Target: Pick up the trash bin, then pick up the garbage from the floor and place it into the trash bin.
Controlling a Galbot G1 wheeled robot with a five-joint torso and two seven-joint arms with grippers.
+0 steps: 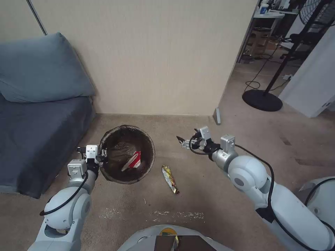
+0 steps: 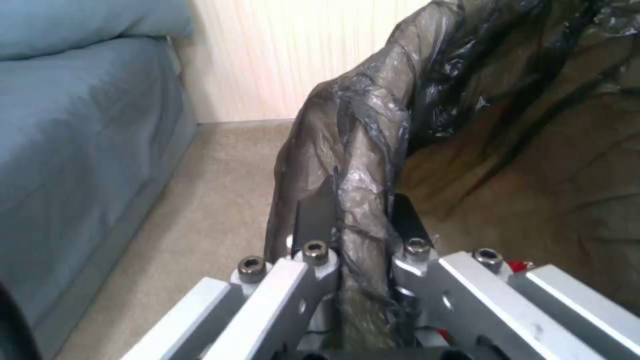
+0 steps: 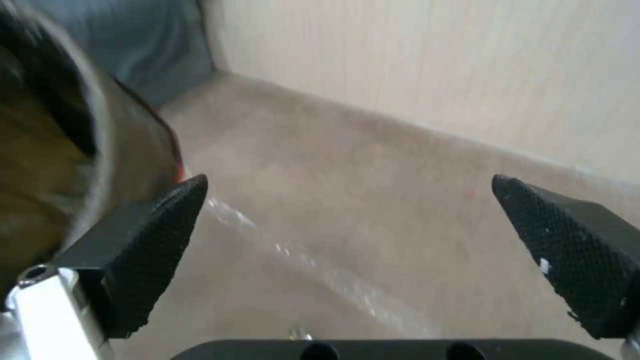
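No legible text, label, brand or number on any surface; packet (image 1: 134,160) and wrapper (image 1: 170,179) print unreadable.

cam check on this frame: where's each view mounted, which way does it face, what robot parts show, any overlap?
Head view: on the robot's head, facing forward and down at the carpet; both arms show, the left gripper at the rim of the trash bin, the right gripper open above the floor, a yellow wrapper between them.
Left wrist view: on the left wrist, facing along its fingers, shut on the bin's bagged rim.
Right wrist view: on the right wrist, facing the carpet; its open fingers show.
Shared: all three show the bin.
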